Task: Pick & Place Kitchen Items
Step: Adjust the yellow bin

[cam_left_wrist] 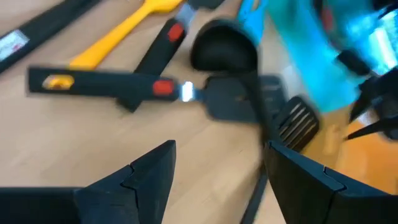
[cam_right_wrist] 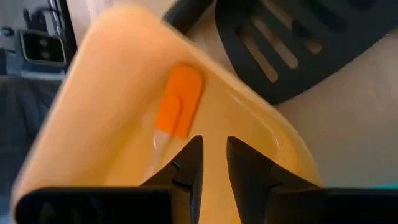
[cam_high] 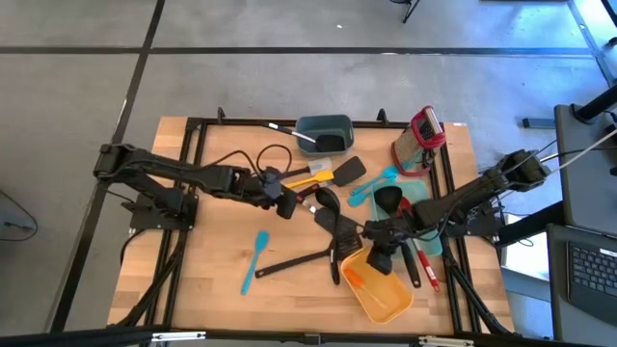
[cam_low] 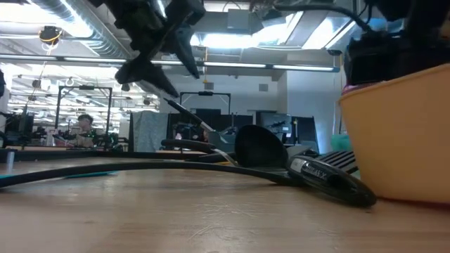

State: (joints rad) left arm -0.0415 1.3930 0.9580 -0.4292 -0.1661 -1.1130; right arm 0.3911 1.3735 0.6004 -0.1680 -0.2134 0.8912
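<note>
My left gripper point(cam_high: 286, 203) hangs open and empty above the table's middle, over black turners and a ladle point(cam_left_wrist: 224, 53); it also shows in the low view point(cam_low: 158, 67). My right gripper point(cam_high: 382, 258) hovers over the orange bin point(cam_high: 386, 299). Its fingers point(cam_right_wrist: 193, 162) stand a narrow gap apart with nothing between them. An orange-headed spatula point(cam_right_wrist: 179, 99) lies inside the bin on its sloping wall, beside the fingers. A teal spatula point(cam_high: 254, 260) and a black turner point(cam_high: 304, 260) lie flat on the wood nearer the front.
A grey bin point(cam_high: 325, 133) with a black-headed utensil stands at the far edge, and a red-and-white item point(cam_high: 424, 130) at the far right. Teal spatulas point(cam_high: 371, 185), a yellow spatula point(cam_high: 310, 178) and black utensils point(cam_high: 333, 217) crowd the middle. A black cable point(cam_high: 253, 154) loops near the left arm.
</note>
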